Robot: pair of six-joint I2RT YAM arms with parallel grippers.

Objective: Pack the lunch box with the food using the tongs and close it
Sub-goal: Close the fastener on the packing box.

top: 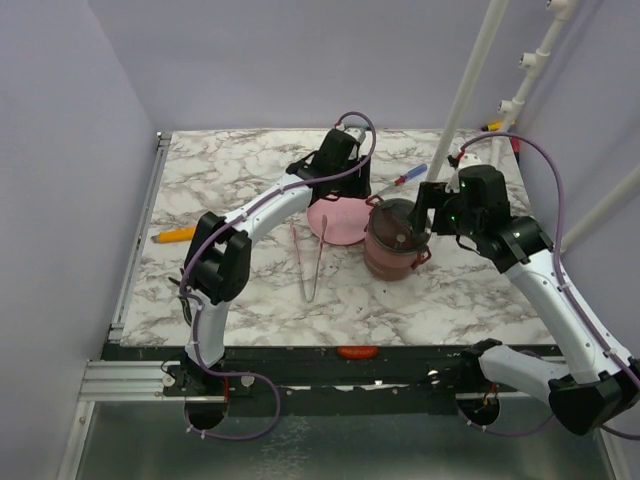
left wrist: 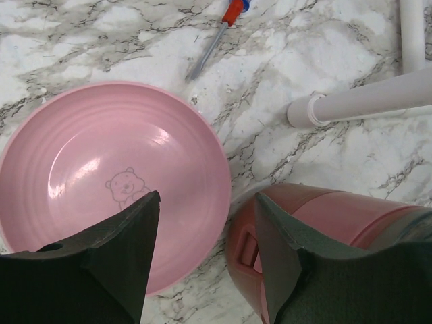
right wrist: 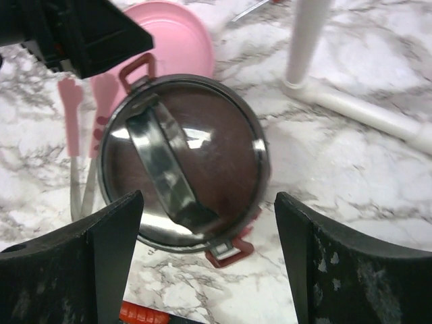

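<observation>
**Operator:** How far along am I?

**Spotter:** Nearly done, by my reading. Starting nearest you, the tongs point(top: 308, 262) lie flat on the marble-patterned table point(top: 220, 180), at about 8 o'clock of the lunch box point(top: 393, 245). Neither of your grippers holds them. The lunch box stands stacked as two tiers, with its lid point(right wrist: 182, 169) on top. At 10 o'clock of it, the plate point(left wrist: 101, 175) is bare. I see no food anywhere, so I judge it is already packed.

**Operator:** And my grippers?

**Spotter:** Your right gripper point(right wrist: 209, 197) hangs straight over the lid with its fingers spread wide and nothing between them. Your left gripper point(left wrist: 206, 199) hovers over the gap between plate and lunch box, fingers well apart and also empty.

**Operator:** What is left, then?

**Spotter:** Probably only the fastening. A red clasp point(right wrist: 229, 251) shows at the box's side, but I cannot tell whether it is latched.

**Operator:** What am I dealing with, surface-wise?

**Spotter:** The tongs are slim, with pink tips on thin metal arms joined at the end nearest you. The lunch box is round, smooth and dusty red. Its lid is glossy see-through grey with a curved steel band across it, so I expect it to be slippery. The plate is shiny pink plastic with ring-shaped ridges and a small bear drawing. Farther off, at 12 o'clock, lie a thin-shafted screwdriver point(left wrist: 216, 40) and a smooth white pipe point(left wrist: 364, 101).
</observation>
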